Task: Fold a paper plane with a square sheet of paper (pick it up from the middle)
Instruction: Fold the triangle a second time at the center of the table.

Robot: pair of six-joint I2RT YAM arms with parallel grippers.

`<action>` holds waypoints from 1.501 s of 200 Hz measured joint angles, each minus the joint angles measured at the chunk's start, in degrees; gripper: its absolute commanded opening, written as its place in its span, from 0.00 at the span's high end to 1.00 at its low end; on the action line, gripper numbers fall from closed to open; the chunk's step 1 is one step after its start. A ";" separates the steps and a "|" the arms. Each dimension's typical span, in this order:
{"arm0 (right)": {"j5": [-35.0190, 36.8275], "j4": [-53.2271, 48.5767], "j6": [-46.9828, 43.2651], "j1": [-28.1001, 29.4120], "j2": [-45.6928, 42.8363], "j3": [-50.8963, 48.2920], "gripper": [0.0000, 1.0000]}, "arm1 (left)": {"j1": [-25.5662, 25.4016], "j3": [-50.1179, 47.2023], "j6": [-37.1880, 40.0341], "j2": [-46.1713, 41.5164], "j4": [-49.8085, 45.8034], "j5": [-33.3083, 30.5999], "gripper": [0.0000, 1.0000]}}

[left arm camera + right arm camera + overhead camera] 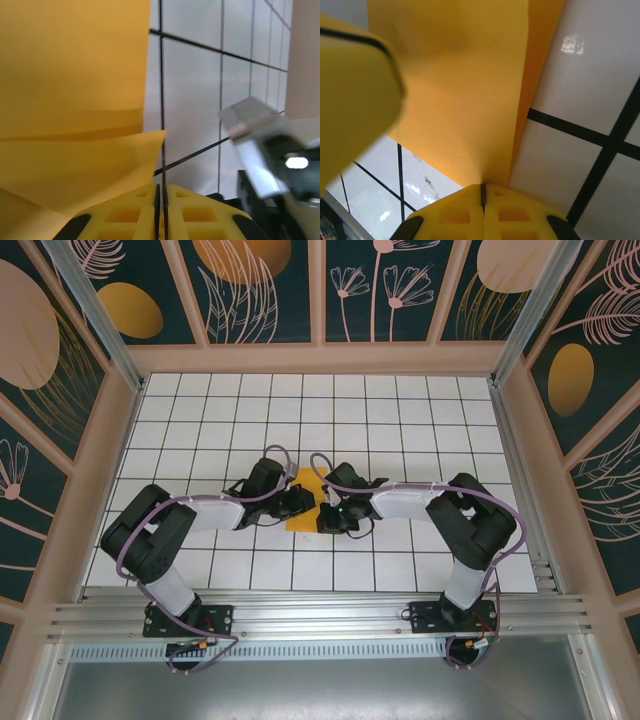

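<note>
The right gripper [482, 192] has its jaws together, nipping a folded edge of the square sheet of paper [465, 95]. The left gripper [161, 200] has its jaws slightly open, and I cannot tell whether paper sits between them. The orange sheet sits between the two arms at mid-tabletop [400, 410], doubled over with layers and a crease showing. By that, folding looks begun, with the nose and wing folds not yet made.

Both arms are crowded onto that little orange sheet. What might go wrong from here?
1. The right gripper is shut right at the thin orange sheet; pulling away might tear or crumple it.
2. They sit very close together, so they may bump each other.
3. A folded layer looks loose by the left gripper, so the crease may shift.
</note>
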 measured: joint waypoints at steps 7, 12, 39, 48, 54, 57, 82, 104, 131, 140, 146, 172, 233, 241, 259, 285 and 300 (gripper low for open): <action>-0.04 0.00 0.02 -0.02 0.00 0.00 0.98 | -0.15 -0.11 -0.04 0.55 -0.02 0.00 0.87; -0.04 0.00 0.04 -0.02 0.00 0.02 0.98 | -0.15 -0.20 -0.04 0.92 0.00 -0.02 0.87; -0.04 -0.02 0.15 -0.02 0.00 0.07 0.98 | -0.20 -0.28 -0.04 2.82 -0.02 -0.07 0.88; -0.04 -0.02 0.17 -0.02 0.00 0.09 0.98 | -0.20 -0.37 -0.04 3.19 -0.02 -0.11 0.88; -0.04 -0.04 0.17 -0.02 0.00 0.11 0.98 | -0.20 -0.39 -0.04 3.39 -0.07 -0.24 0.89; -0.04 -0.04 0.17 -0.02 0.00 0.13 0.98 | -0.20 -0.42 -0.04 3.48 -0.07 -0.31 0.89; -0.02 -0.42 0.15 0.00 -0.07 0.48 0.97 | -0.20 -0.42 -0.04 4.11 0.00 -0.66 0.89; 0.00 -0.72 0.13 0.00 -0.11 0.85 0.95 | -0.20 -0.42 -0.02 4.11 0.00 -0.70 0.89; 0.02 -1.68 -0.04 0.00 -0.11 2.64 0.95 | -0.20 -0.22 0.00 4.20 -0.20 -0.74 0.89; 0.09 -1.84 -0.07 0.00 -0.11 3.34 0.95 | -0.20 -0.09 0.00 4.20 -0.37 -0.87 0.89; 0.24 -1.90 -0.11 0.00 -0.11 3.65 0.95 | -0.20 -0.02 0.00 4.20 -0.48 -0.98 0.89; 0.76 -2.19 -0.26 -0.02 0.15 3.87 0.95 | -0.20 0.22 0.02 4.22 -0.72 -1.60 0.89; 1.92 -1.79 -0.22 -0.39 1.73 3.10 0.95 | -0.37 0.90 0.44 4.22 -2.01 -2.36 0.88; 1.86 -1.36 -0.20 -0.39 1.62 2.75 0.96 | -0.37 0.96 0.46 4.22 -2.16 -2.40 0.88; 1.68 -0.09 -0.20 -0.57 1.27 1.70 0.95 | -0.26 1.16 0.79 4.22 -2.49 -2.38 0.87; 1.44 1.20 -0.13 -0.68 0.98 0.76 0.96 | 1.16 1.38 1.75 4.22 -3.08 -2.21 0.87; 1.44 1.84 -0.02 -0.68 0.83 0.31 0.95 | 2.60 1.62 2.25 4.22 -3.48 -2.25 0.87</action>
